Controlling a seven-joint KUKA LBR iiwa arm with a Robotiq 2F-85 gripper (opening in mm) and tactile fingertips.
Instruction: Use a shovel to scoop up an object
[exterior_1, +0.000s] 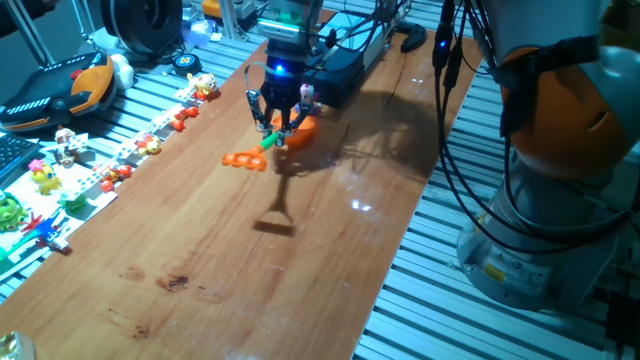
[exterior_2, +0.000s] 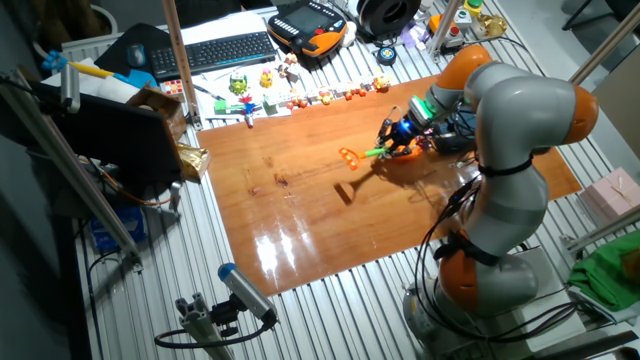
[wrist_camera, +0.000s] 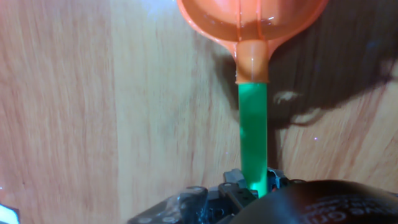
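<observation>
Fingers (exterior_1: 279, 122) clamp shovel (wrist_camera: 254, 118) shaft; no writing legible.

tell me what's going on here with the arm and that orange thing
A single robot arm has its tool shut on the green shaft of a toy shovel, near the far end of the wooden table. In the hand view the orange scoop blade points away from the tool, over the wood. The D-shaped loop end sticks out on the opposite side. No small figurine can be made out in the scoop, so nothing looks scooped yet.
</observation>
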